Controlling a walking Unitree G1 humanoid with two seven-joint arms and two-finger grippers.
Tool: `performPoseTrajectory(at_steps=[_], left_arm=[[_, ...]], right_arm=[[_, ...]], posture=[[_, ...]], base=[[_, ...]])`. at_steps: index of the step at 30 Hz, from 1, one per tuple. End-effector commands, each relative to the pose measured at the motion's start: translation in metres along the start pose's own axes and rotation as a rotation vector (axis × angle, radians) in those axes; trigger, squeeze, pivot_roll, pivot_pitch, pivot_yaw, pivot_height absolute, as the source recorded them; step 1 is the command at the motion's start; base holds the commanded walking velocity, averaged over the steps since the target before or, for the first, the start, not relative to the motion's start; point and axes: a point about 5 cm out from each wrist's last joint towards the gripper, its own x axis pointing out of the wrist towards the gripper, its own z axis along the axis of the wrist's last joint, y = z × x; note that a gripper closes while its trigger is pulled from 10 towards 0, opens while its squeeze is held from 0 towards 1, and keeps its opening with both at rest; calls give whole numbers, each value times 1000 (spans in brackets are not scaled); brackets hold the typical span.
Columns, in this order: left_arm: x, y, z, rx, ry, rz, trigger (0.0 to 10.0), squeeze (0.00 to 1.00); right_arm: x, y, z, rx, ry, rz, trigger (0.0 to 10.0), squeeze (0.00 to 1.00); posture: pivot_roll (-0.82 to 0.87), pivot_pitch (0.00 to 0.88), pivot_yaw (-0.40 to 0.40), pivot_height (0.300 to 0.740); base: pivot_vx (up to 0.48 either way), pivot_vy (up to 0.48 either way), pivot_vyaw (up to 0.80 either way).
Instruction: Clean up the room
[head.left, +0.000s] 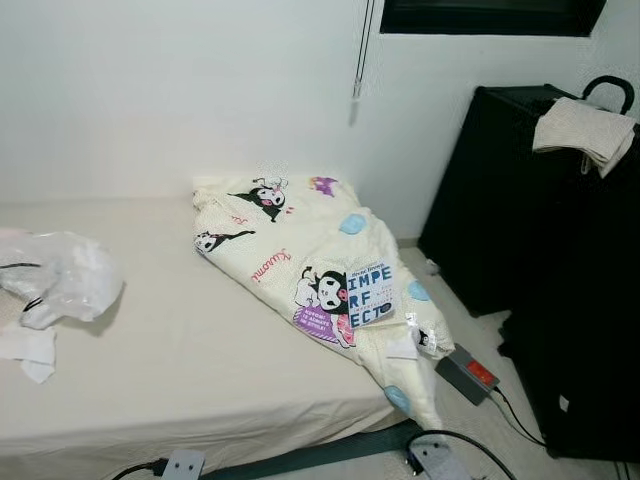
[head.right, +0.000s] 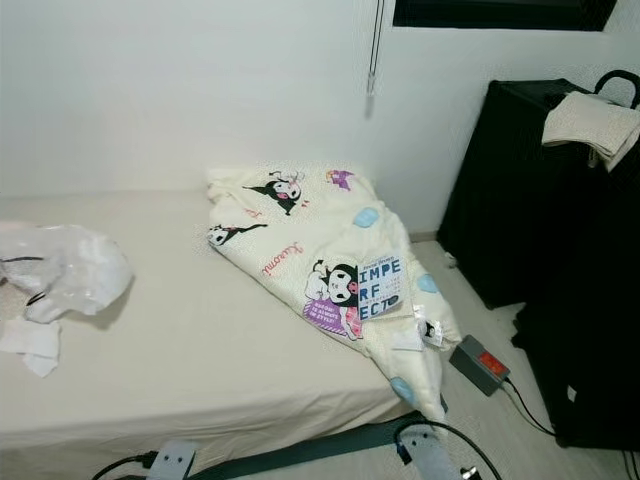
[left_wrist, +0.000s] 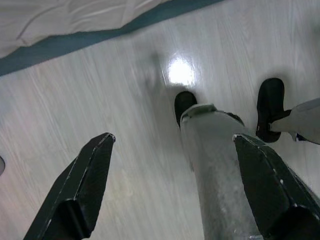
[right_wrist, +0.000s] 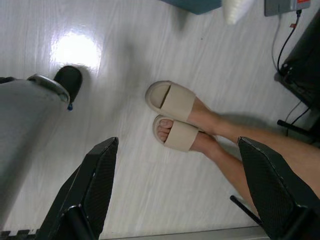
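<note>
One white plastic bag (head.left: 62, 275) sits at the left edge on the bed (head.left: 190, 350). A cartoon blanket (head.left: 310, 265) lies crumpled in the middle, a book (head.left: 368, 295) on top. At the right, a towel (head.left: 585, 130) hangs on black furniture. Both the left gripper (left_wrist: 172, 187) and right gripper (right_wrist: 187, 187) hang open over the floor, near a person's feet (right_wrist: 172, 117).

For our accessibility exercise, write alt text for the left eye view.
A cream bed holds a rumpled cartoon-print duvet with a book lying on it and a white plastic bag at its left edge. A black cabinet draped with a towel stands to the right.
</note>
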Motion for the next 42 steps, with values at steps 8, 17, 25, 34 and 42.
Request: performPoseTrajectory(at_steps=[8, 17, 25, 34, 42], left_arm=[[-1, 1, -5, -14, 21, 7, 10000, 0], [-1, 3, -7, -21, 22, 21, 10000, 0], [-2, 3, -9, -15, 27, 21, 10000, 0], [-1, 2, -7, -19, 21, 18, 10000, 0], [-1, 1, -7, -12, 21, 11, 10000, 0]], right_arm=[[0, 0, -4, 7, 8, 9, 10000, 0], [0, 2, -5, 18, 11, 26, 10000, 0], [0, 3, -6, 9, 15, 27, 10000, 0], [0, 3, -5, 6, 17, 13, 10000, 0], [0, 3, -6, 20, 19, 2, 10000, 0]], posture=[[5, 0, -61, 740], [16, 0, -63, 740], [22, 0, -63, 740], [15, 0, -56, 740], [11, 0, -55, 740]], base=[[0, -185, 0], [0, 0, 509], [0, 0, 775], [0, 0, 694], [0, 0, 0]])
